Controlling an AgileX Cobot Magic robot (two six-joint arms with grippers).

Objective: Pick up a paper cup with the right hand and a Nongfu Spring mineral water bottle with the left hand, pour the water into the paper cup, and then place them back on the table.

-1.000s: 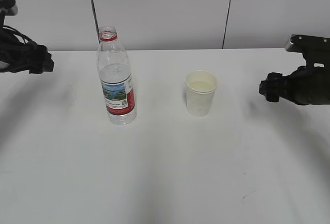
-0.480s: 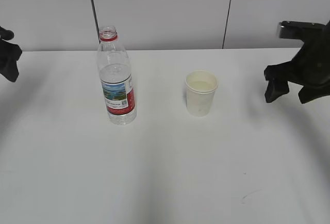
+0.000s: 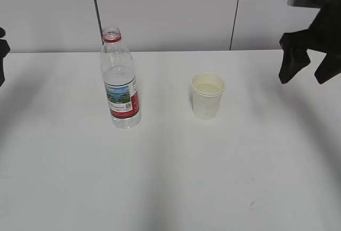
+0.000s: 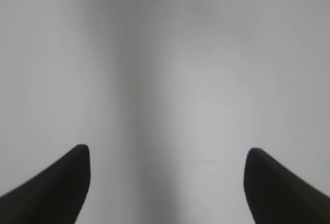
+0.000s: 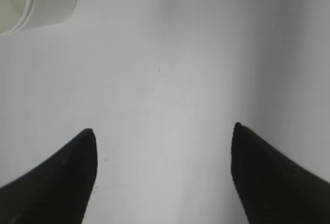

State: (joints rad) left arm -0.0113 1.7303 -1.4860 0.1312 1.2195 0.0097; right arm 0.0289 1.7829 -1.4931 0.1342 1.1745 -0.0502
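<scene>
Both end effectors well clear of paper cup.

Bottle upright on table, uncapped, red neck ring, red landscape label, partly filled with water. Cup upright to its right, apart, cream-white, liquid inside.

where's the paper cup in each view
exterior view: paper cup upright right of centre on the table.
left wrist view: not in it.
right wrist view: its rim and wall at the top left corner.
shared landmark: the white table.
</scene>
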